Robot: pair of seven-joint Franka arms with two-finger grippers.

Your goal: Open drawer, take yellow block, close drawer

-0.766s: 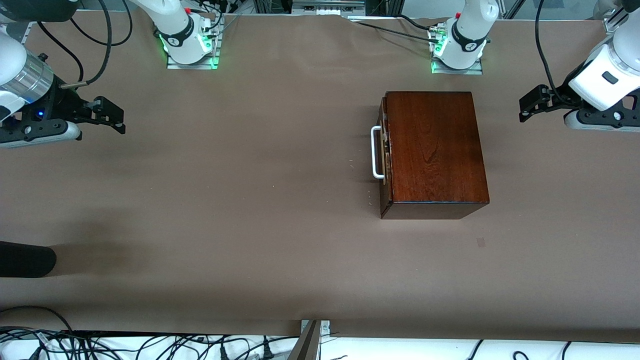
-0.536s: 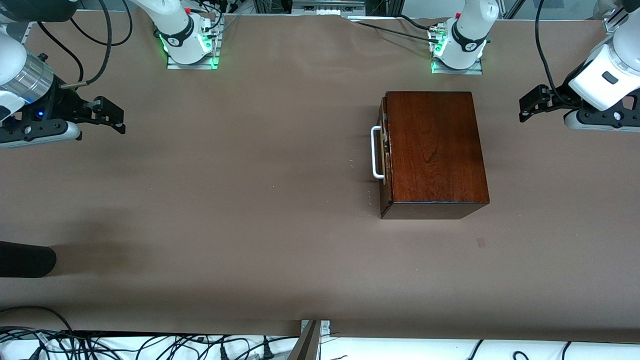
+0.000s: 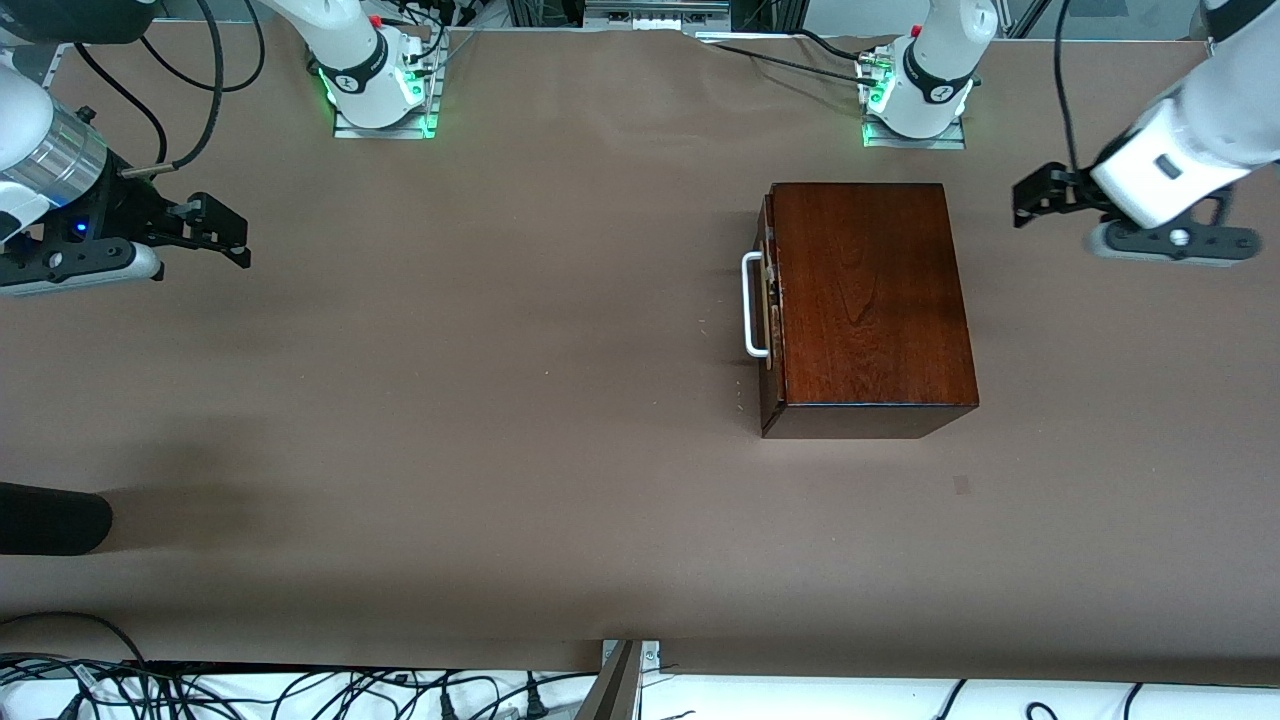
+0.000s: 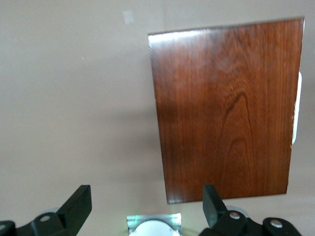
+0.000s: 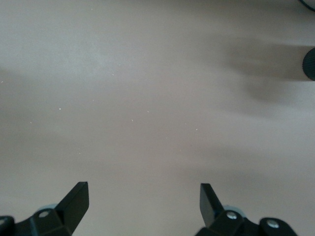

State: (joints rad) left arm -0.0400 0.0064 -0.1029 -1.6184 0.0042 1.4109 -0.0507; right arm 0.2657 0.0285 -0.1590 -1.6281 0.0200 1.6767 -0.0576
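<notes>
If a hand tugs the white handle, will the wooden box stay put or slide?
The wooden box looks solid and broad-based, so tipping seems unlikely. It sits loose on the smooth table, so it may slide. The handle looks rigid.

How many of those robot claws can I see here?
2. The left gripper hangs open over the table at the left arm's end, beside the wooden box. The right gripper waits open over the right arm's end. None looks hidden.
</notes>
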